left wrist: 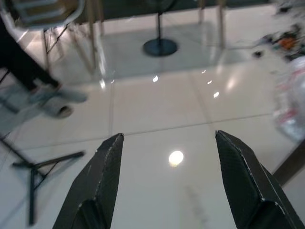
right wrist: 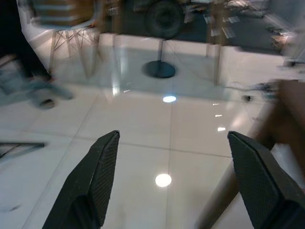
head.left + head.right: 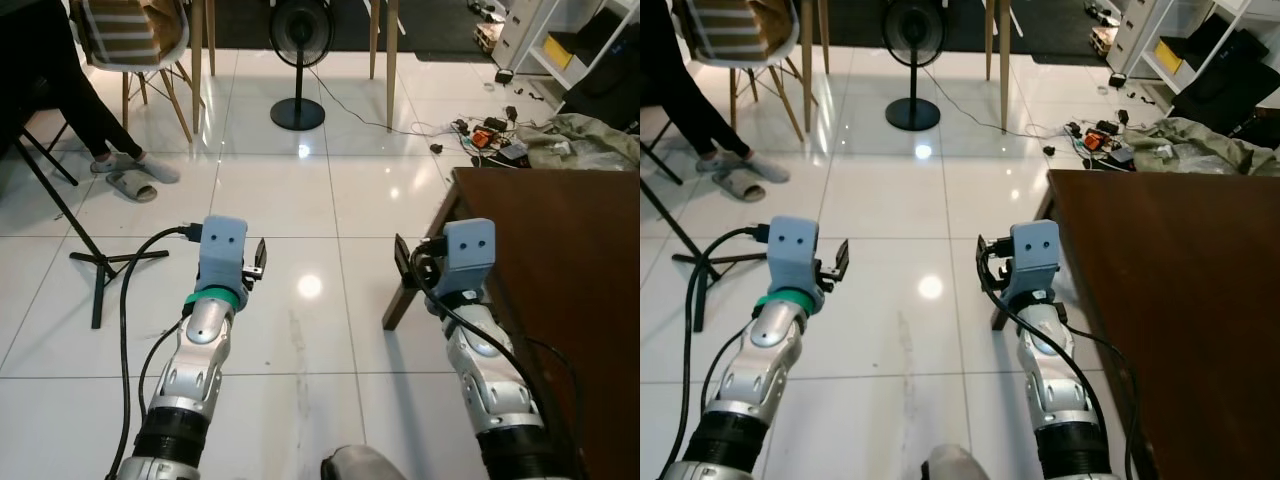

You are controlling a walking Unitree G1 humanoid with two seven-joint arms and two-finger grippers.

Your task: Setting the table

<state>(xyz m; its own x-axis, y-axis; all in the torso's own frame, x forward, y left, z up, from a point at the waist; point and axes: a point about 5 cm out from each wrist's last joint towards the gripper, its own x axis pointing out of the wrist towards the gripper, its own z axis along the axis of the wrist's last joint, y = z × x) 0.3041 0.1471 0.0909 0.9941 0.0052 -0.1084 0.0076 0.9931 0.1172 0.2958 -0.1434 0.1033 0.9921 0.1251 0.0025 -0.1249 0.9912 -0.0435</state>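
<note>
Presently: left gripper (image 3: 260, 258) and right gripper (image 3: 402, 262), jaws wide, holding nothing, over white floor (image 3: 300, 200). Brown desk (image 3: 1170, 280) bare, to the robot's right; no tableware seen. Risk: right arm could clip the near desk corner; loose cables (image 3: 480, 130) might snag feet.

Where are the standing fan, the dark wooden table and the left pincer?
Standing fan (image 3: 297, 112): left eye view, on its round base.
Dark wooden table (image 3: 560, 250): left eye view, on its bare top.
Left pincer (image 1: 167, 186): left wrist view, midway between its open fingertips.
</note>
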